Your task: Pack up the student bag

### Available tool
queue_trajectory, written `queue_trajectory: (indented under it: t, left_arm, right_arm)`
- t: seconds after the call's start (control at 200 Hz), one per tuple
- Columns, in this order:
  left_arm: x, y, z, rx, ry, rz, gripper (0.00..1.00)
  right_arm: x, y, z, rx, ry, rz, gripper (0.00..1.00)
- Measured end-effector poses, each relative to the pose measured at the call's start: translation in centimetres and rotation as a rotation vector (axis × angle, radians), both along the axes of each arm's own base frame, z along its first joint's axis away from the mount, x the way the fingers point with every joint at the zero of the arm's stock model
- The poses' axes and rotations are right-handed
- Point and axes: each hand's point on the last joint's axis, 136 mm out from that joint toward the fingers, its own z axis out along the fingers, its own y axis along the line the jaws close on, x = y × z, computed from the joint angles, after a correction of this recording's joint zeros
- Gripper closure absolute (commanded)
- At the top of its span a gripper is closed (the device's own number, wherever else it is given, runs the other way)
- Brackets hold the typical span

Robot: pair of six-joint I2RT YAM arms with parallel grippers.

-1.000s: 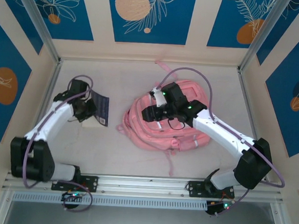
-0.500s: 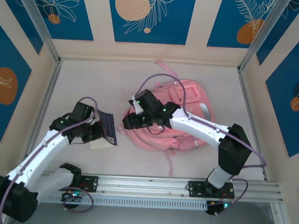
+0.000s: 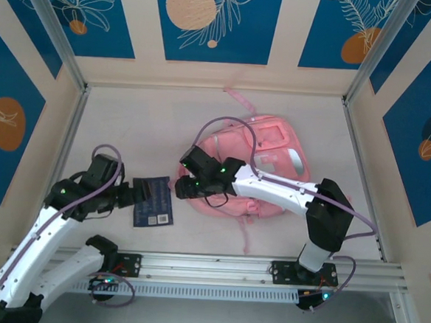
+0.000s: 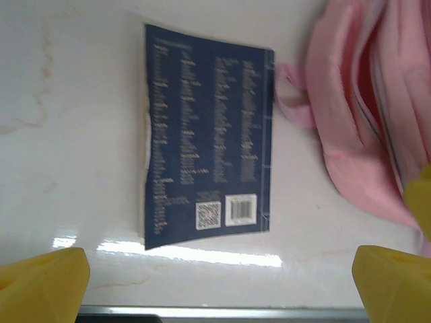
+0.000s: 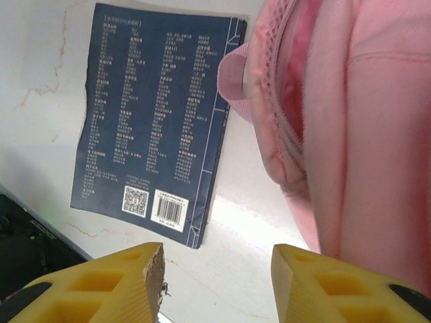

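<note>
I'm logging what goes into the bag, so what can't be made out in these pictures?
Book text: blurred and too small, left wrist view; its front cover lies face down.
Student bag interior: right wrist view, hidden by its own folded fabric.
Bag's left edge: top view, covered by the right arm.

Overhead; left wrist close over book (image 4: 205,138)

The dark blue book (image 5: 158,121) carries a QR code (image 5: 135,200) and a barcode (image 5: 171,210) on its cover — the columns of white print (image 5: 148,101) above them are too small to read.
</note>
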Motion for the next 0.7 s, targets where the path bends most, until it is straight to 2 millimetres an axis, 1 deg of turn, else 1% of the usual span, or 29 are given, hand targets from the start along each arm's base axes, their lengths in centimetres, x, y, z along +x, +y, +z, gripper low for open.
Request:
queue_trajectory:
  t: [0.06, 0.13, 0.23, 0.33, 0.415, 0.49, 0.61, 0.7]
  left_arm:
    - [0.3, 0.4, -0.7, 0.028, 0.028, 0.031, 0.00]
    - [0.7, 0.5, -2.0, 0.051, 0.066, 0.063, 0.01]
    - [1.3, 0.9, -4.1, 0.075, 0.109, 0.110, 0.07]
    - [1.8, 1.6, -5.7, 0.070, 0.111, 0.171, 0.17]
    - [2.1, 2.1, -7.0, 0.061, 0.113, 0.218, 0.30]
    - [2.3, 2.4, -8.3, 0.050, 0.117, 0.249, 0.39]
    - [2.1, 2.4, -10.6, 0.028, 0.140, 0.275, 0.40]
    - [1.9, 2.4, -11.8, 0.016, 0.158, 0.289, 0.40]
  right_arm:
    - [-0.3, 0.5, -0.2, -0.004, 0.006, 0.008, 0.55]
    - [-0.6, 1.1, -0.4, -0.010, 0.012, 0.017, 0.55]
    - [-0.8, 2.0, -1.1, -0.014, 0.029, 0.025, 0.54]
    - [-0.7, 2.6, -1.8, -0.014, 0.050, 0.020, 0.54]
    - [-0.5, 3.2, -2.5, -0.017, 0.064, 0.016, 0.54]
    - [-0.3, 3.8, -3.1, -0.021, 0.074, 0.010, 0.55]
    - [0.3, 4.9, -4.3, -0.032, 0.092, -0.002, 0.58]
    - [0.4, 5.3, -5.4, -0.045, 0.111, -0.008, 0.59]
